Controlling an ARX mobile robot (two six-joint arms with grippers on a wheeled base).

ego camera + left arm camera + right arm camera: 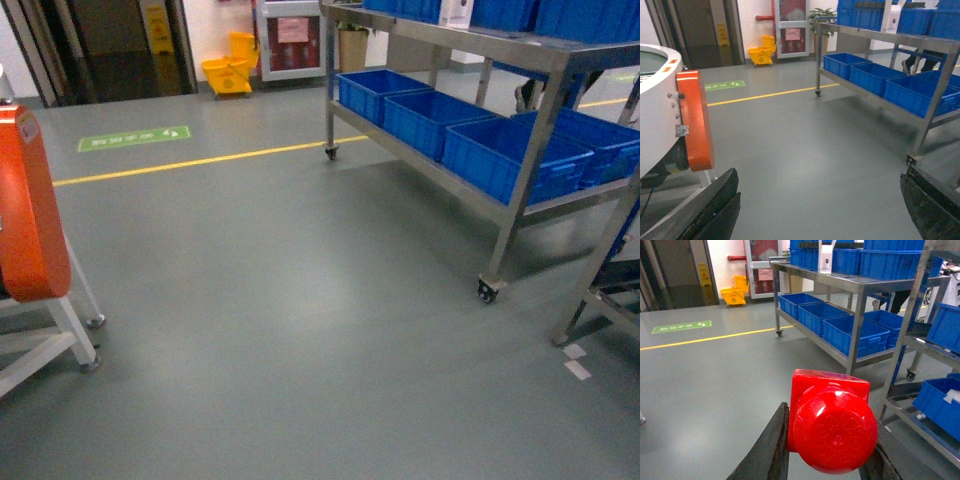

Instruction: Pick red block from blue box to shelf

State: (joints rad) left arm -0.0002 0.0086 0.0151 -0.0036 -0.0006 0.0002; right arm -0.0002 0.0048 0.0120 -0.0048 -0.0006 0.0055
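Red block: we hold the red block [832, 427] in the right gripper [825, 460], stud toward the wrist camera, the dark fingers [767, 450] pressed on either side of it.
Why held so: we judge the side grip keeps the block's base free, so we can set it flat on a tier.
Left gripper: the left gripper [817, 210] is spread wide and carries nothing, probably kept out of the way.
Shelf: the shelf [545, 110] stands at two o'clock in the head view, on castors, its lower tier lined with dark blue crates [515, 160].
Blue box: we cannot see the turquoise box in any view.
In the way: the crates fill much of the lower tier, so free rail to set down on looks scarce; a second rack [940, 370] stands close at three o'clock in the right wrist view.
Around: white machine table with orange guard [692, 120] at nine o'clock; yellow mop bucket [230, 70] and yellow floor line [200, 160] at eleven o'clock.
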